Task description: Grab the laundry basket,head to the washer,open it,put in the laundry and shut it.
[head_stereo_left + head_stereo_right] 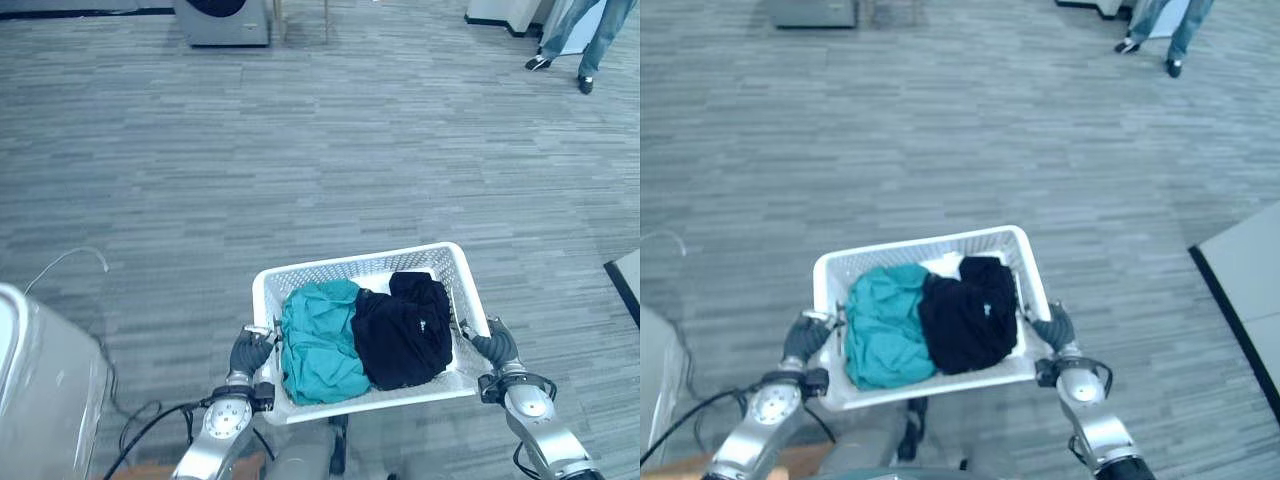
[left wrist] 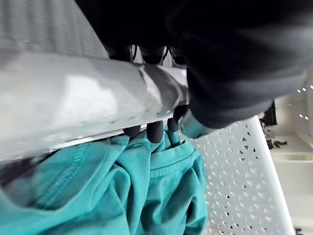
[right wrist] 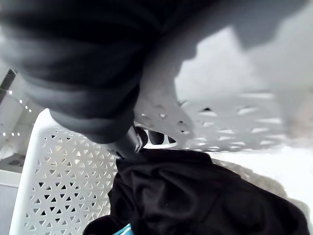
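I carry a white perforated laundry basket (image 1: 340,266) in front of me above the floor. A teal garment (image 1: 318,340) lies in its left half and a black garment (image 1: 408,328) in its right half. My left hand (image 1: 250,352) is curled round the basket's left rim, with fingertips (image 2: 154,131) hooked over the edge above the teal cloth (image 2: 146,196). My right hand (image 1: 496,346) grips the right rim, its fingers (image 3: 142,137) curled over the edge beside the black cloth (image 3: 195,196). The washer (image 1: 222,20) stands far ahead at the top left.
Grey striped carpet (image 1: 350,150) stretches between me and the washer. A person's legs (image 1: 590,40) stand at the far right. A pale grey bin (image 1: 45,390) is close at my left. A light surface with a dark edge (image 1: 1250,270) is at my right.
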Controlling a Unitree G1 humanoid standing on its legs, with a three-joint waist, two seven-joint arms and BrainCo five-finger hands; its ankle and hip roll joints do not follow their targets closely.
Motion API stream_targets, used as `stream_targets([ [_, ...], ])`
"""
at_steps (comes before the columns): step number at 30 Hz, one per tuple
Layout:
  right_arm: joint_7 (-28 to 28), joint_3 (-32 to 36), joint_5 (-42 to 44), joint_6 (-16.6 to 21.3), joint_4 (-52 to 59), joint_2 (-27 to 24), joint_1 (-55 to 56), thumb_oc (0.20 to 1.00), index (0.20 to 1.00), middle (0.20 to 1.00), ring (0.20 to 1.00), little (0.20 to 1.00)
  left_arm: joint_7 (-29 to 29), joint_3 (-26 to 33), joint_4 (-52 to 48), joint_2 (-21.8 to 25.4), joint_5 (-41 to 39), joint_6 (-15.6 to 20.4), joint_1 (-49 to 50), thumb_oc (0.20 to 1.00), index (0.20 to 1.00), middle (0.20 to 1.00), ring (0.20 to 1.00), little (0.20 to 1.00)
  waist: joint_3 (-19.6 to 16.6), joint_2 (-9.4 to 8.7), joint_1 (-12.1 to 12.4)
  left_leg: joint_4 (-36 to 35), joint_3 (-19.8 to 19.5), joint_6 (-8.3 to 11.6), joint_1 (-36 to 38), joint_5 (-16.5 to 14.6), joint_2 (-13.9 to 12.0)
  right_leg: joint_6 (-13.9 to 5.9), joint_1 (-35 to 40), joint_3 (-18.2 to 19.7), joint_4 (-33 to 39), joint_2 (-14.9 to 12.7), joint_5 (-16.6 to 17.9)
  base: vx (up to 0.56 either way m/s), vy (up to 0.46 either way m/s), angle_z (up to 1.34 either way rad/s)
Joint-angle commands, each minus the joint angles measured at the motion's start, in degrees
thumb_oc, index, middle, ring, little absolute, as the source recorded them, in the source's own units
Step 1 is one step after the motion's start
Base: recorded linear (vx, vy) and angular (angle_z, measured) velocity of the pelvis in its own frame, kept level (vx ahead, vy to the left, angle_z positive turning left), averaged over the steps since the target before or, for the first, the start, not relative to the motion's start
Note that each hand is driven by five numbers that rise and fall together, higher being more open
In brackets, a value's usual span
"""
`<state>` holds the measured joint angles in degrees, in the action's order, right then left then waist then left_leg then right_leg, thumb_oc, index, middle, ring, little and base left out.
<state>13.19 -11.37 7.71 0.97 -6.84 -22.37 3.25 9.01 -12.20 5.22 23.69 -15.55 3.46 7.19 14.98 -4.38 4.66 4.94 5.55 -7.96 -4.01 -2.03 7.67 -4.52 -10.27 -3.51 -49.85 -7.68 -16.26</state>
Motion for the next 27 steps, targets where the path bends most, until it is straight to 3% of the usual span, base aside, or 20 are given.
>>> stream_targets([
  [1,-8.90,-2.02,5.92,8.56,6.96,1.63,-5.78,0.200,0.200,0.200,0.200,0.200,-2.67,-1.31,-5.09,-1.54,-2.16,4.80,-1.29,0.200,0.200,0.200,0.200,0.200,-1.90,1.02,-0.81,0.67,2.59,3.22,3.83,-6.92,-4.90,-2.21,5.33,-6.89,33.76,-0.23,14.64,0.68,0.111,-0.20],
  [4,-8.91,-1.27,6.28,8.65,6.99,1.57,-5.69,0.200,0.200,0.200,0.200,0.200,-2.56,-0.10,-4.62,-2.12,-0.88,5.28,-1.89,0.200,0.200,0.200,0.200,0.200,-0.85,1.48,-4.01,-1.69,1.40,4.75,12.53,-10.91,-4.84,-2.99,-1.81,-11.92,44.64,-0.44,17.87,0.75,-0.019,0.55],
  [6,-9.03,0.23,4.99,8.54,7.29,1.36,-3.37,0.200,0.200,0.200,0.200,0.200,-2.45,-0.01,-3.47,-2.85,-0.56,5.69,-2.96,0.200,0.200,0.200,0.200,0.200,-1.64,1.85,-6.64,-3.21,-2.20,6.18,18.28,-13.32,-5.64,-4.10,-5.56,-9.03,48.27,0.06,21.51,0.77,-0.193,0.30],
  [8,-9.17,0.54,4.95,8.64,7.41,1.34,-2.30,0.200,0.200,0.200,0.200,0.200,-2.79,-0.01,-3.46,-2.99,-0.14,5.74,-2.87,0.200,0.200,0.200,0.200,0.200,-2.43,1.77,-7.24,-2.92,-2.84,6.95,19.77,-13.79,-6.15,-4.00,-4.16,-8.02,48.75,0.24,22.11,0.54,-0.192,0.84],
  [9,-9.07,0.75,4.42,8.60,6.65,1.32,-1.36,0.200,0.200,0.200,0.200,0.200,-2.95,-0.86,-2.97,-3.79,-0.04,5.51,-2.49,0.200,0.200,0.200,0.200,0.200,-3.69,2.51,-7.72,2.22,-3.34,9.51,19.70,-9.89,-8.29,-2.10,-2.08,-7.02,47.59,1.43,23.20,0.53,-0.213,1.37],
  [10,-9.07,0.75,4.42,8.60,6.65,1.32,-1.36,0.200,0.200,0.200,0.200,0.200,-2.95,-0.86,-2.97,-3.79,-0.04,5.51,-2.49,0.200,0.200,0.200,0.200,0.200,-3.69,2.51,-7.72,2.22,-3.34,9.51,19.70,-9.89,-8.29,-2.10,-2.08,-7.02,47.59,1.43,23.20,0.60,-0.344,1.30],
  [11,-8.35,1.07,4.19,8.66,6.07,0.74,-1.03,0.200,0.200,0.200,0.200,0.200,-3.08,-1.90,-3.01,-4.30,-0.66,5.13,-2.23,0.200,0.200,0.200,0.200,0.200,-3.66,2.41,-7.68,15.71,-3.76,11.40,15.05,-3.12,-10.18,0.06,0.51,-7.19,47.35,2.05,22.31,0.35,-0.267,1.21],
  [12,-7.95,1.10,4.32,8.67,5.94,0.32,-1.51,0.200,0.200,0.200,0.200,0.200,-3.33,-2.25,-3.14,-4.41,-0.70,5.02,-2.26,0.200,0.200,0.200,0.200,0.200,-3.56,2.15,-7.55,20.29,-4.08,10.98,12.65,-2.13,-10.29,1.10,2.12,-7.07,47.83,2.52,21.41,0.47,-0.330,0.88],
  [14,-7.54,1.42,4.55,8.44,5.41,-0.17,-1.57,0.200,0.200,0.200,0.200,0.200,-3.37,-2.27,-3.07,-4.41,-0.63,4.81,-2.05,0.200,0.200,0.200,0.200,0.200,-4.41,1.49,-7.49,21.67,-3.77,10.32,10.65,-0.62,-10.01,2.19,4.39,-6.86,48.71,2.86,19.84,0.41,-0.154,-0.15],
  [15,-7.22,1.70,4.65,8.25,5.52,-0.86,-1.53,0.200,0.200,0.200,0.200,0.200,-3.44,-2.58,-2.93,-4.70,-0.83,4.53,-2.46,0.200,0.200,0.200,0.200,0.200,-4.56,0.97,-6.71,19.69,-4.33,9.09,7.57,-3.42,-7.46,2.23,7.02,-5.82,49.63,2.77,18.59,0.51,-0.091,-0.28],
  [16,-6.91,2.28,4.95,8.32,5.79,-1.12,-1.23,0.200,0.200,0.200,0.200,0.200,-3.47,-3.28,-2.77,-4.89,-0.63,4.43,-2.83,0.200,0.200,0.200,0.200,0.200,-4.35,0.56,-6.29,18.02,-3.28,8.13,5.55,-6.96,-6.69,1.75,8.96,-5.89,50.41,2.37,17.79,0.49,-0.074,0.09],
  [18,-6.42,3.01,4.84,8.43,5.71,-1.16,-1.25,0.200,0.200,0.200,0.200,0.200,-3.65,-3.67,-2.64,-4.87,-0.28,4.42,-3.39,0.200,0.200,0.200,0.200,0.200,-4.15,-0.25,-5.61,14.22,-1.95,7.25,2.15,-9.09,-4.86,1.14,10.91,-6.10,51.68,1.62,17.18,0.29,-0.029,-0.36],
  [21,-5.76,3.30,4.64,8.51,5.09,-0.81,-1.47,0.200,0.200,0.200,0.200,0.200,-3.68,-4.00,-2.47,-4.84,0.19,4.59,-4.03,0.200,0.200,0.200,0.200,0.200,-3.20,0.76,-4.18,4.40,0.05,7.82,-2.44,-2.87,-4.79,1.00,13.97,-6.06,52.47,3.14,15.87,0.20,0.007,-0.10],
  [23,-5.75,3.33,4.41,8.35,4.58,-0.29,-1.80,0.200,0.200,0.200,0.200,0.200,-4.11,-3.81,-2.45,-4.85,0.57,4.61,-4.01,0.200,0.200,0.200,0.200,0.200,-3.54,1.47,-3.60,0.75,1.93,8.10,-2.13,-1.18,-5.43,0.90,15.19,-6.05,52.12,3.95,14.58,0.27,0.081,-0.28],
  [27,-6.76,2.58,3.66,8.27,3.99,1.15,-1.33,0.200,0.200,0.200,0.200,0.200,-4.63,-3.68,-2.27,-4.66,0.52,4.39,-2.82,0.200,0.200,0.200,0.200,0.200,-4.89,1.74,-3.38,-0.68,1.07,6.79,1.95,-2.25,-4.61,-0.06,16.33,-5.45,49.09,2.98,12.61,0.29,0.130,-0.27],
])
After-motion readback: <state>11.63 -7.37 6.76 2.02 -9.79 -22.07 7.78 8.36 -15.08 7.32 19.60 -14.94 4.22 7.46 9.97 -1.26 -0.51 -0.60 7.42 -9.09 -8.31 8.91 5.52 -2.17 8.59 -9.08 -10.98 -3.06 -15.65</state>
